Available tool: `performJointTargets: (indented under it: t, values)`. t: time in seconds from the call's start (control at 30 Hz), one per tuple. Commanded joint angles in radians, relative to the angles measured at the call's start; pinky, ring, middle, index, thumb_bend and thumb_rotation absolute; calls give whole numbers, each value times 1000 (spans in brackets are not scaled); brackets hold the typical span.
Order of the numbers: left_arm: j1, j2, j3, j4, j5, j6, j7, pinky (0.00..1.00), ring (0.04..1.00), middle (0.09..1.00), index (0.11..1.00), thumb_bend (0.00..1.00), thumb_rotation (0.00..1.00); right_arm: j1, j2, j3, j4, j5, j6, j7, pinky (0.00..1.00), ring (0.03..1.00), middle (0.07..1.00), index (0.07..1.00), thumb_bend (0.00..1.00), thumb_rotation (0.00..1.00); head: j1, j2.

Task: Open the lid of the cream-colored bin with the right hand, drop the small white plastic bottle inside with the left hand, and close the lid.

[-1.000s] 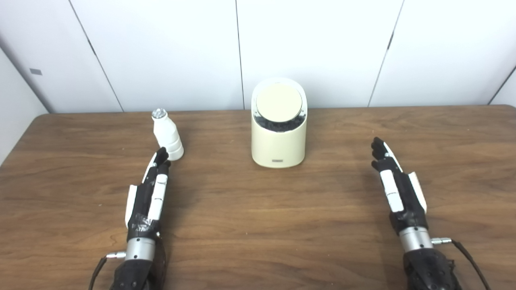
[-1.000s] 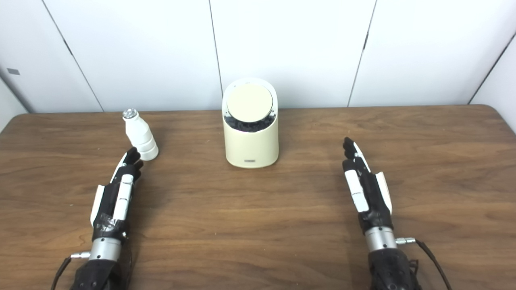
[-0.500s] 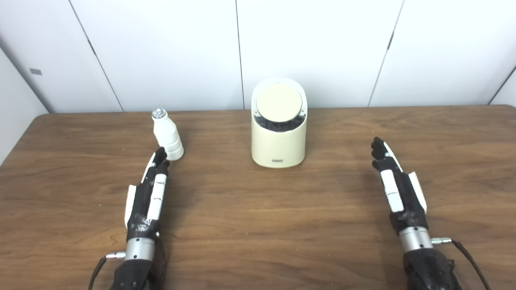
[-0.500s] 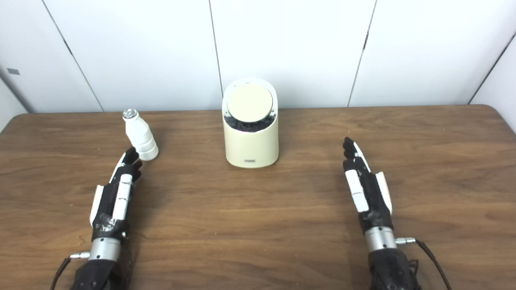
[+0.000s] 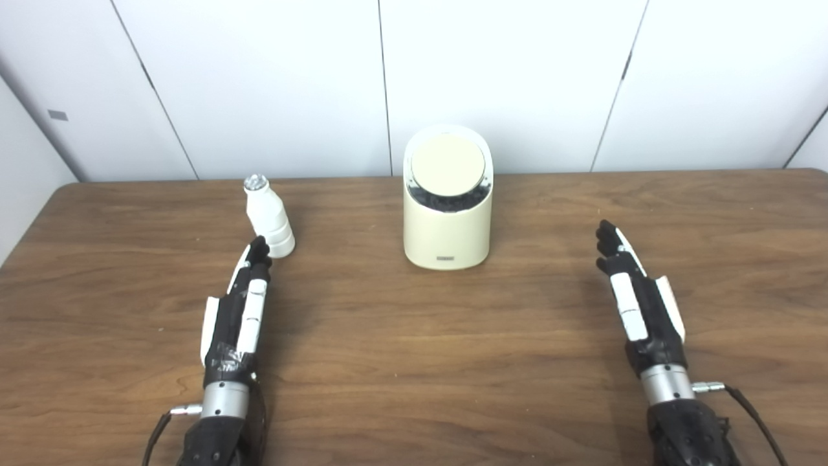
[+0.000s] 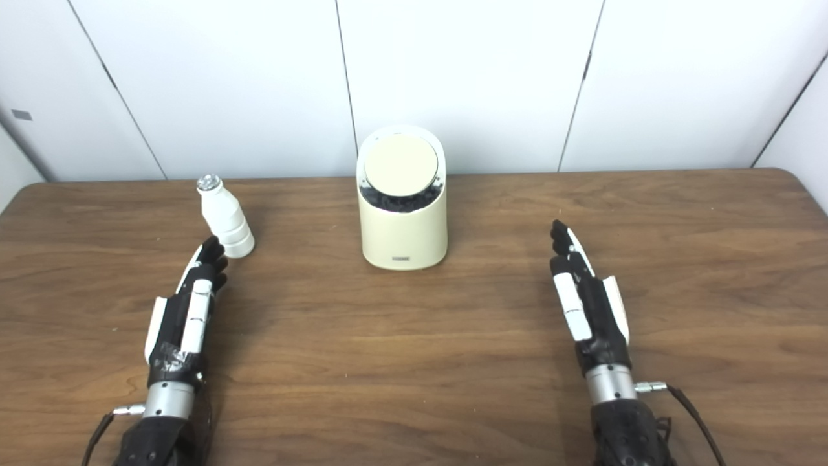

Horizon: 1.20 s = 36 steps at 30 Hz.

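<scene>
Both hands hovered open, empty – left hand (image 5: 236,310), right hand (image 5: 637,298). Bottle (image 5: 268,217), upper left, looked light, tippy – grab mid-body.

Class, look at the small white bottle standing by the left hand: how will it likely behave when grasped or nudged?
The bottle is probably light, being small and plastic-looking. It stands tall on a narrow base, so a sideways nudge from the left hand could tip it. Its smooth round body would then likely roll.
</scene>
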State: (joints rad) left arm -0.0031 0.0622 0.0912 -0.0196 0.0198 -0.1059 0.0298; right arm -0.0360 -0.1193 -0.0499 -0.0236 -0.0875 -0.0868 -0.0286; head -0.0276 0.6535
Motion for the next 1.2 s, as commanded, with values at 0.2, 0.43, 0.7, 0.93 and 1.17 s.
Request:
performJointTargets:
  t: [0.2, 0.43, 0.7, 0.93, 1.17]
  values:
    - [25, -23, -18, 53, 4, -51, 3, 986, 976, 969, 971, 537, 902, -16, 18, 8, -1, 7, -17, -2, 903, 946, 949, 941, 543, 953, -3, -22]
    - [28, -29, -21, 64, 7, -66, 6, 987, 967, 964, 967, 548, 889, -81, 26, 15, -34, -14, 27, -8, 879, 936, 941, 936, 584, 925, -3, -58]
    - [33, -31, -24, 72, 10, -68, 5, 1000, 987, 974, 975, 542, 900, -182, 27, 26, -36, -42, 56, -11, 877, 929, 937, 930, 574, 913, -4, -85]
    - [35, -40, -28, 73, 7, -72, 5, 1000, 987, 977, 981, 510, 891, -266, 15, 63, -39, -143, 108, -16, 833, 893, 925, 931, 563, 961, 3, -107]
    - [35, -44, -31, 77, 19, -72, 11, 1000, 988, 979, 982, 514, 880, -330, 1, 86, -38, -174, 161, 9, 868, 915, 933, 939, 579, 885, 6, -118]
